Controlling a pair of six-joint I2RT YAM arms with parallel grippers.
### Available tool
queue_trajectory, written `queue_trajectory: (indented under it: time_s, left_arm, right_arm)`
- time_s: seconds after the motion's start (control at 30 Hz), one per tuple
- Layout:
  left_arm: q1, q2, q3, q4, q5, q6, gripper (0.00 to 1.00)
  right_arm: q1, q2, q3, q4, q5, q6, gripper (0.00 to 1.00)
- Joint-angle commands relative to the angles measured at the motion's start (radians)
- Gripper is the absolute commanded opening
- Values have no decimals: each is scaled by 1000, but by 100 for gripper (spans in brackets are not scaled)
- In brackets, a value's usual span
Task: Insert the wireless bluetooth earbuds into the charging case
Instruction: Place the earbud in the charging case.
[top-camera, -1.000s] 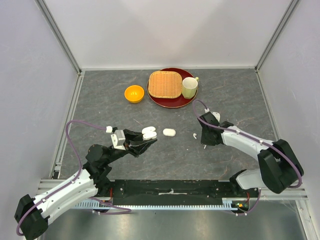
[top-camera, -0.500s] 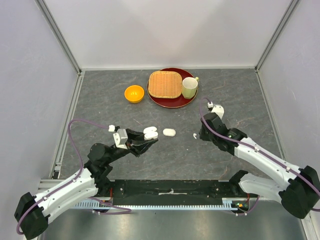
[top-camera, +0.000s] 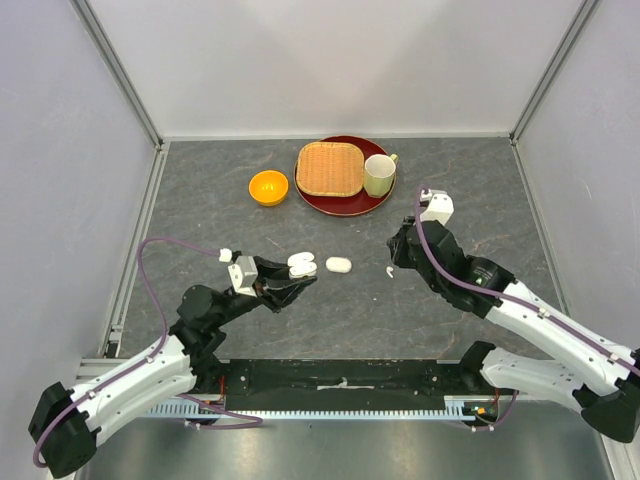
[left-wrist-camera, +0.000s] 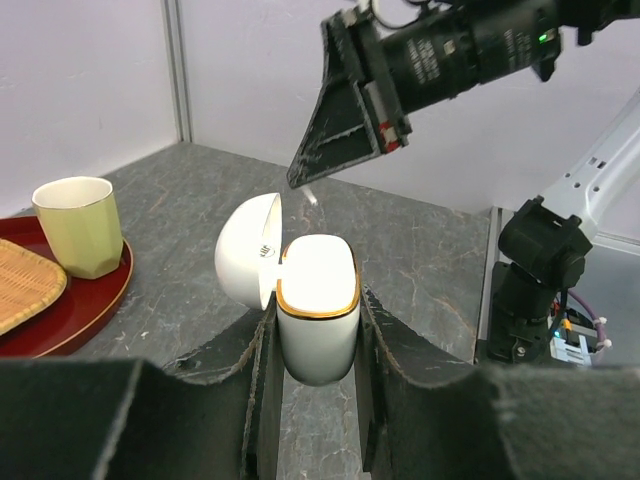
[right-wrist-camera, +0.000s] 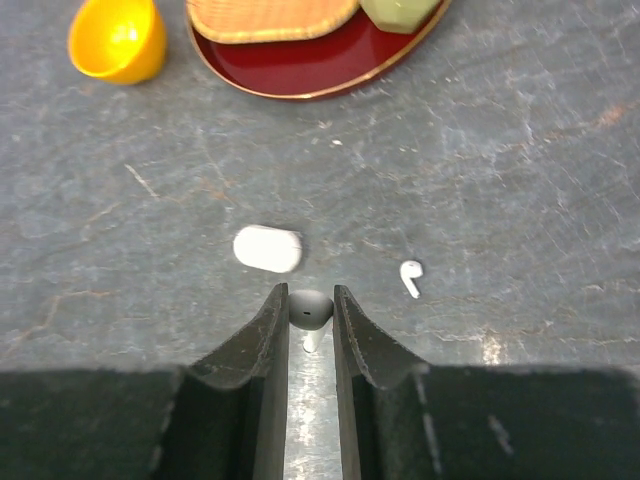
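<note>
Overhead, the speckled grey stone-look desk (top-camera: 200, 220) carries, toward twelve o'clock, a glossy round red plate (top-camera: 345, 208). On the plate are a square woven tray (top-camera: 330, 168) and a pale faceted cup (top-camera: 378, 176). A small orange bowl (top-camera: 268, 187) sits at nine o'clock of the plate. The left hand (top-camera: 292, 279) is clamped on the charging case (top-camera: 300, 265), a smooth white rounded pod with its lid swung open. At three o'clock of it lies a second case (top-camera: 338, 265), lid down. Farther along at three o'clock is a loose earbud (top-camera: 390, 271), a tiny white comma on the stone. The right hand (top-camera: 397, 252) hangs just at twelve o'clock of that earbud. Compared with a second ago, the right arm has stretched out and lifted its wrist. Its hand has gone from beside the loose earbud up toward twelve o'clock. The loose earbud has not moved, and the left hand has hardly shifted.

From the left wrist, the charging case stands upright between two black ribbed fingers. A thin gold rim runs round its mouth, and the domed lid is hinged back at ten o'clock; glare washes out its wells. The right hand's dark wedge hovers at twelve o'clock, apart from the case.

From the right wrist, the fingers are pinched on a held earbud (right-wrist-camera: 310, 309). Its glossy bulb is shaded grey with a dark dot, and its stem points down. The loose earbud lies at two o'clock of it, the second case at eleven o'clock.
</note>
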Motion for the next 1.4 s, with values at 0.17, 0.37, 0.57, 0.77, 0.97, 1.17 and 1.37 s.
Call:
queue_trajectory:
  time_s: [0.17, 0.37, 0.57, 0.77, 0.97, 1.17, 1.37]
  left_arm:
    - [-1, 27, 12, 40, -34, -17, 2]
    - [-1, 36, 11, 50, -31, 6, 2]
    - [-6, 46, 8, 70, -19, 58, 2]
    - [-20, 39, 3, 75, -22, 107, 2]
    - [-26, 33, 5, 76, -30, 119, 2]
    - [-32, 38, 9, 87, -28, 119, 2]
    - [-35, 29, 19, 87, -22, 116, 2]
  right_arm:
    - [218, 3, 163, 34, 233, -77, 0]
    - [497, 71, 247, 143, 450, -188, 0]
    - [673, 170, 247, 353, 556, -343, 0]
    - [704, 176, 189, 493, 543, -396, 0]
    - [705, 156, 143, 591, 527, -421, 0]
    - [705, 179, 138, 602, 505, -409, 0]
    - [704, 202, 137, 611, 497, -396, 0]
